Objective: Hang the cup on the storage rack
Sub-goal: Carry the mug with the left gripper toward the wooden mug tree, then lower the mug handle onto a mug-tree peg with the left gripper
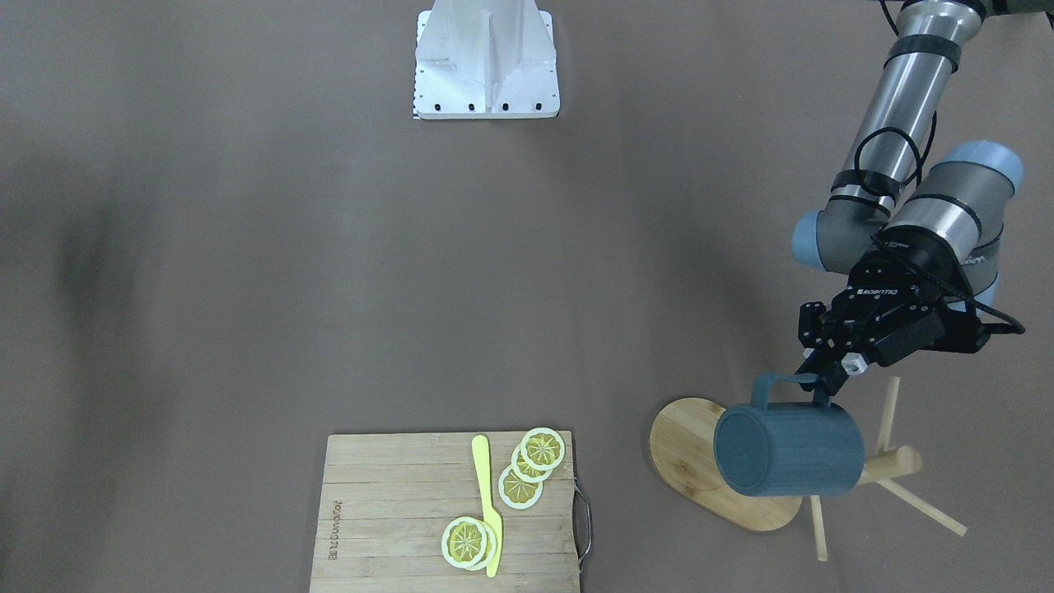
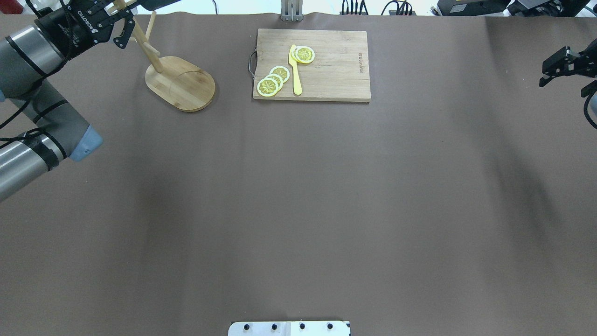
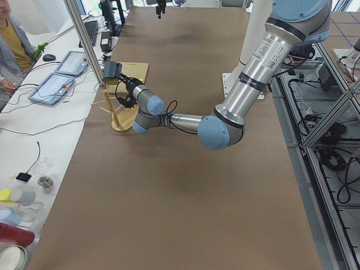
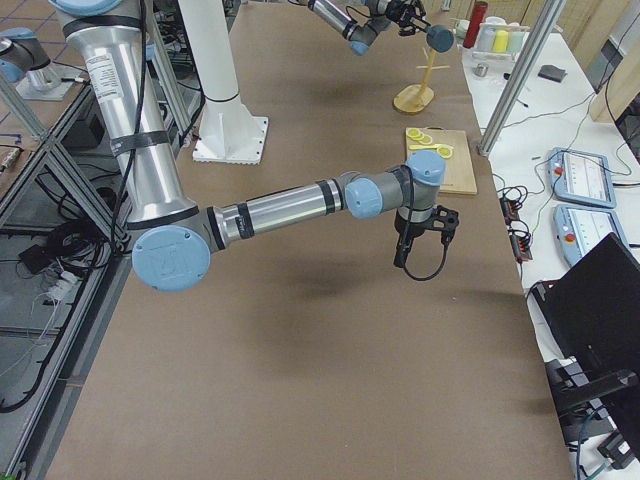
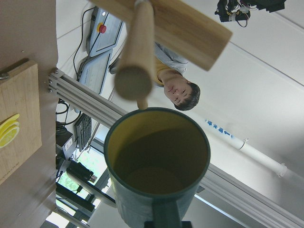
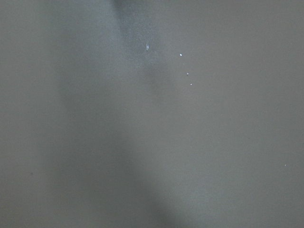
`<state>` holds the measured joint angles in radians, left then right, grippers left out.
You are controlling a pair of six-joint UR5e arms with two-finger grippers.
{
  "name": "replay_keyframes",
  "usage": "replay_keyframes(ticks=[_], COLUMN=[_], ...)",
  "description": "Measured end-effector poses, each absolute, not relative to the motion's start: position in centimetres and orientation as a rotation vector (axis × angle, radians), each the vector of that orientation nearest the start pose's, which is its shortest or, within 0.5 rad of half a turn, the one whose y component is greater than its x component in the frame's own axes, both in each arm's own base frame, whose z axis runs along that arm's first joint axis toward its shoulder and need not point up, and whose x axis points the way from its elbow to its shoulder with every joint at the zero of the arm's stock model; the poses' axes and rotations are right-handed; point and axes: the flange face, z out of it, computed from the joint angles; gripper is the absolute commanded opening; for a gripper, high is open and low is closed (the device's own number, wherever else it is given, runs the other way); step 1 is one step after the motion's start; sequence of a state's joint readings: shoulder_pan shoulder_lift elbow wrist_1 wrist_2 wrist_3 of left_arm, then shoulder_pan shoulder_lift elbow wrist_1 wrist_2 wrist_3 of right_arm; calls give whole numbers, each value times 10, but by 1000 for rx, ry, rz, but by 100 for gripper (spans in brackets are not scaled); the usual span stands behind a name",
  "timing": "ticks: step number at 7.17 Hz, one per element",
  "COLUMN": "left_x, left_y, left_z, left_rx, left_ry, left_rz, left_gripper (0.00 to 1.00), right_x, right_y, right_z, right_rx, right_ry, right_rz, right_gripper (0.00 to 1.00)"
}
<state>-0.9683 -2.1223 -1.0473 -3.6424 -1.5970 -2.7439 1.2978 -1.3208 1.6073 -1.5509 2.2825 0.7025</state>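
The dark slate-blue cup (image 1: 790,451) hangs on its side in the air over the bamboo storage rack's oval base (image 1: 690,449). Its open mouth faces the top of the rack's post (image 1: 899,462), and thin pegs (image 1: 922,506) spread around it. My left gripper (image 1: 819,380) is shut on the cup's loop handle (image 1: 774,384) from the side. In the left wrist view the cup's yellowish inside (image 5: 156,164) sits just below the post's round end (image 5: 133,81). My right gripper (image 2: 563,87) is open and empty above the table, far from the rack.
A slatted cutting board (image 1: 387,511) with a metal handle (image 1: 585,527) lies beside the rack. It carries lemon slices (image 1: 531,465) and a yellow knife (image 1: 487,502). The robot's white base plate (image 1: 486,62) is at the table's far edge.
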Motion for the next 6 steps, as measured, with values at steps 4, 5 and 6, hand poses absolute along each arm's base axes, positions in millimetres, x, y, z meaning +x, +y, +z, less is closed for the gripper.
replay_keyframes(ticks=[4, 5, 6], left_x=[283, 283, 283], left_y=[-607, -608, -609], left_z=[367, 366, 366], left_rx=[-267, -263, -256], left_ry=[2374, 2379, 2384], left_rz=[-1189, -1195, -1208], left_gripper=[0, 0, 0], right_x=[-96, -96, -95], right_y=[-595, -594, -594], right_z=[505, 506, 506], right_rx=[-72, -72, -73], right_ry=[-764, -764, -764], right_rz=[300, 300, 300], right_gripper=[100, 100, 100])
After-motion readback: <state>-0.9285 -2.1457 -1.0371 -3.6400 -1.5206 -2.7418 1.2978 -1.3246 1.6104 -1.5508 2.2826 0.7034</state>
